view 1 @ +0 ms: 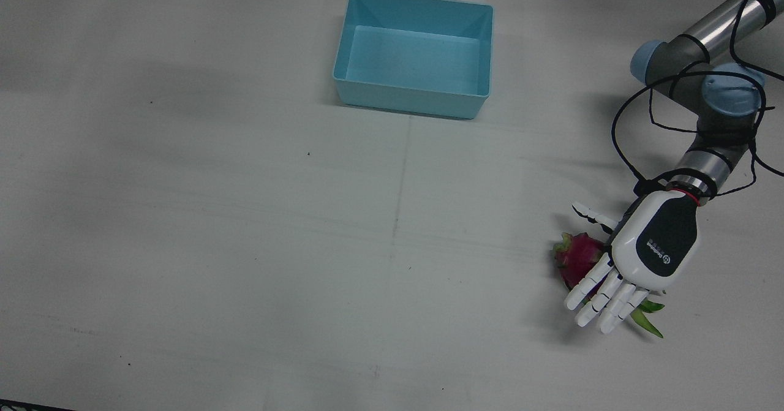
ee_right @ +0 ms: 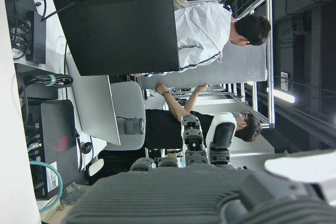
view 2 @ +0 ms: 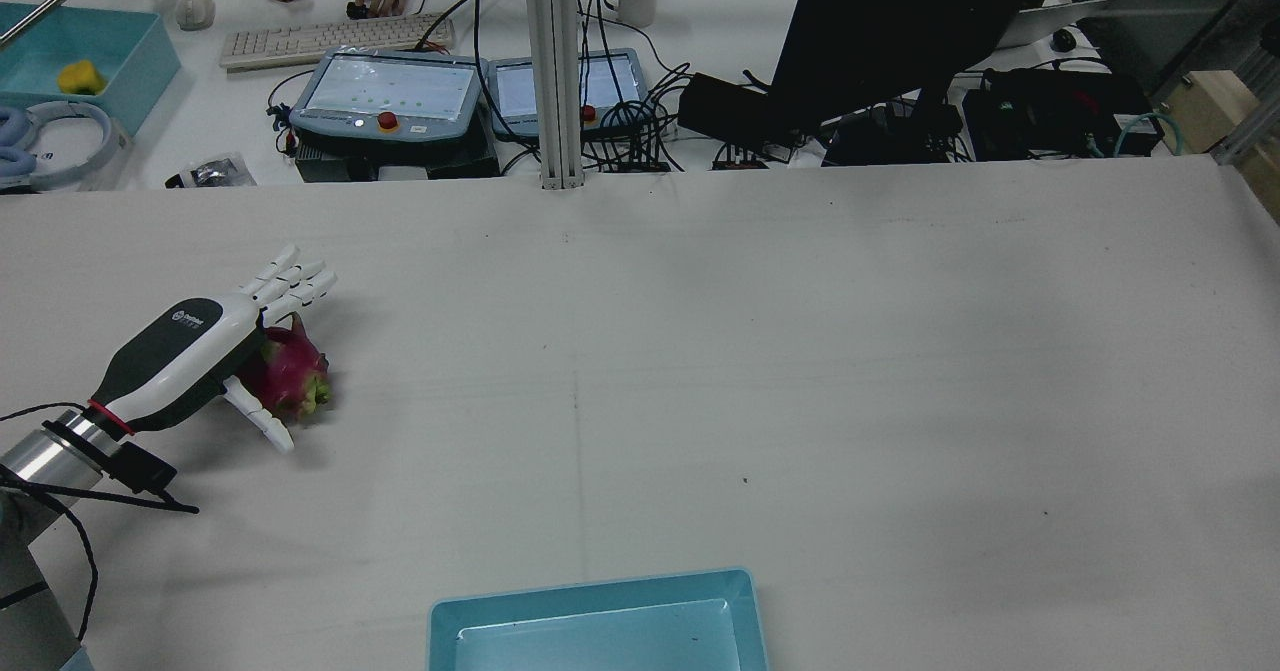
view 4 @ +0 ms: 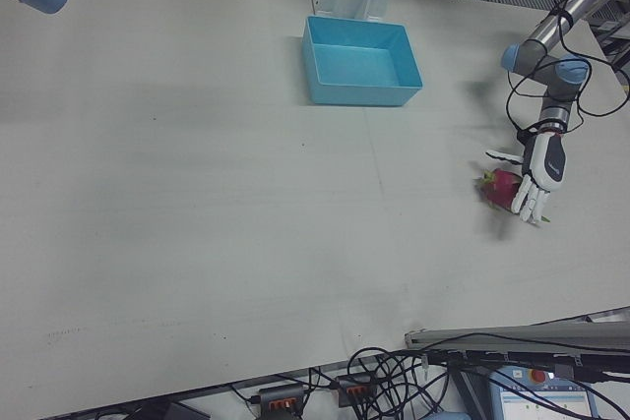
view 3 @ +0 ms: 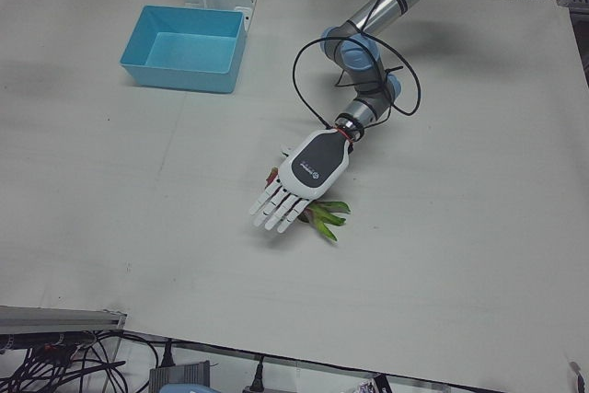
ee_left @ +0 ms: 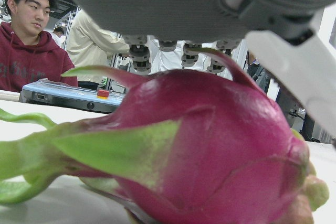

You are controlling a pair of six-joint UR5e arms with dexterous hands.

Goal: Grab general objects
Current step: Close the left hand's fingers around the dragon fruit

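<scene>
Over the dragon fruit point(view 1: 579, 256) on the worktop point(view 1: 245, 245), the left hand point(view 1: 649, 248) is hovering, fingers point(view 1: 597, 297) spread wide; grasp, lift and blue bin point(view 1: 414, 52) are remaining.

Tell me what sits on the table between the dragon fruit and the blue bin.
Nothing: the front view shows only bare table between the dragon fruit and the blue bin.
</scene>
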